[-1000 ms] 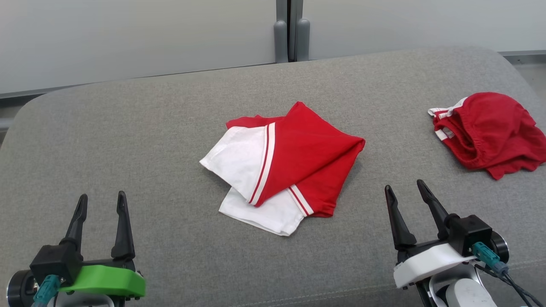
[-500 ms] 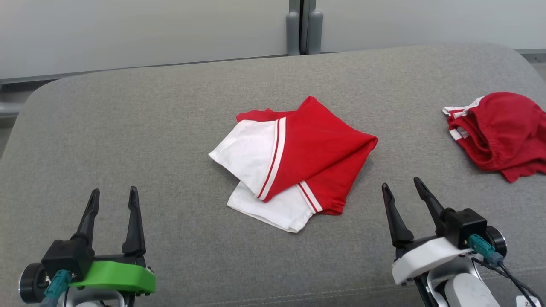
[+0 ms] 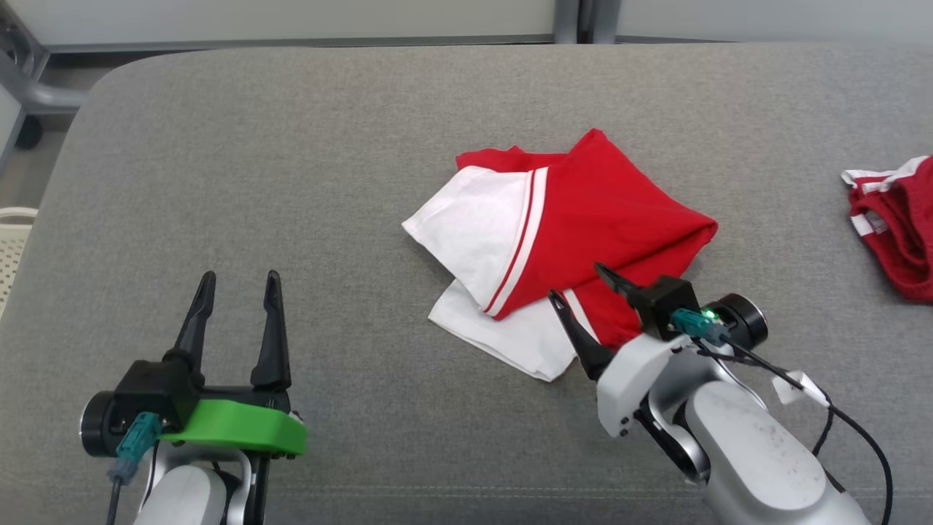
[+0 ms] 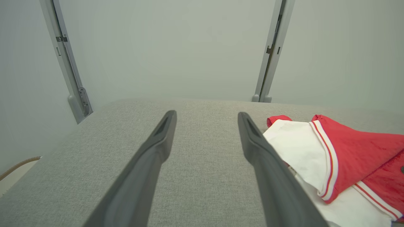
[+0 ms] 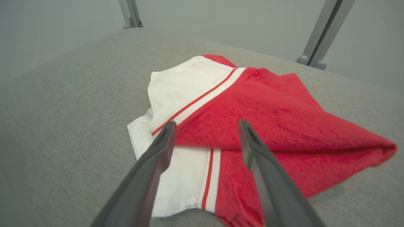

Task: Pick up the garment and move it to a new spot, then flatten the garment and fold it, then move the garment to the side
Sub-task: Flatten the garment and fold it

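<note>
A folded red and white cloth garment with thin red and white stripes lies near the middle of the grey fabric-padded counter. Its red layer sits on top, with white panels showing at its left and near edges.

The right gripper is over the garment's near right edge, angled up and to the left in the head view. Its jaws stand wide apart with nothing between them. In the right wrist view this gripper straddles the spot where the red fold meets the striped white panel of the garment. Whether the tips touch the cloth cannot be told.

The left gripper, on its green-cased wrist, sits over bare counter at the lower left, well apart from the garment. Its jaws are also spread and empty. In the left wrist view this gripper points at open grey fabric, with the garment off to the right.

A second, crumpled red garment with white trim lies at the counter's far right edge.
</note>
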`<state>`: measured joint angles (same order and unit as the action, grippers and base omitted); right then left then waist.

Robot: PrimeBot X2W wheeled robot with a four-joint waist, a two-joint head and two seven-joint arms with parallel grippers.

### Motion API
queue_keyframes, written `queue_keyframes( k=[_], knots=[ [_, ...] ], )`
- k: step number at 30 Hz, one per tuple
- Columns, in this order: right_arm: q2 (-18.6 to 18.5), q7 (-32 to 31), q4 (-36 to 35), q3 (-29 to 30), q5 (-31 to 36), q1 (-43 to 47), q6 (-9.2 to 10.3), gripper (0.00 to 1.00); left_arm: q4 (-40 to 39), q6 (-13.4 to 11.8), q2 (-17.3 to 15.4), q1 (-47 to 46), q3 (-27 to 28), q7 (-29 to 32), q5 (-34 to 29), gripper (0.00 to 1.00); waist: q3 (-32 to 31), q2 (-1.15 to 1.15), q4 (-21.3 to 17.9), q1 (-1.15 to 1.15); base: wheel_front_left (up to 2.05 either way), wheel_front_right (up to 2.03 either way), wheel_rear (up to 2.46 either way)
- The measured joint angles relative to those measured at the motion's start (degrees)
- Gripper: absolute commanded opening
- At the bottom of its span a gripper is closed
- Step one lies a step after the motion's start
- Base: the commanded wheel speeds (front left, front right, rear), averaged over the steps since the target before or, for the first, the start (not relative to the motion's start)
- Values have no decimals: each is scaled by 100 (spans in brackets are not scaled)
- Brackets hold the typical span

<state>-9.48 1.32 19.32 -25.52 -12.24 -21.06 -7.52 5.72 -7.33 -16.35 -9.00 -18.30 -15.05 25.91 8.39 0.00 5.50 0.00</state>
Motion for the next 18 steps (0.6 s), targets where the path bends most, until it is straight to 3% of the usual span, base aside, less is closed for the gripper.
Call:
queue_keyframes(
  k=[8,18],
  knots=[
    [125,-40,1020,-911,-171,-1196,0,100,196,287,368,-322,47,0,-203,100,311,0,478,0,0,0,0],
    [400,-459,2804,-1568,-52,-2472,-1,100,396,654,849,-493,196,0,-495,100,621,0,1008,0,0,0,0]
  ],
)
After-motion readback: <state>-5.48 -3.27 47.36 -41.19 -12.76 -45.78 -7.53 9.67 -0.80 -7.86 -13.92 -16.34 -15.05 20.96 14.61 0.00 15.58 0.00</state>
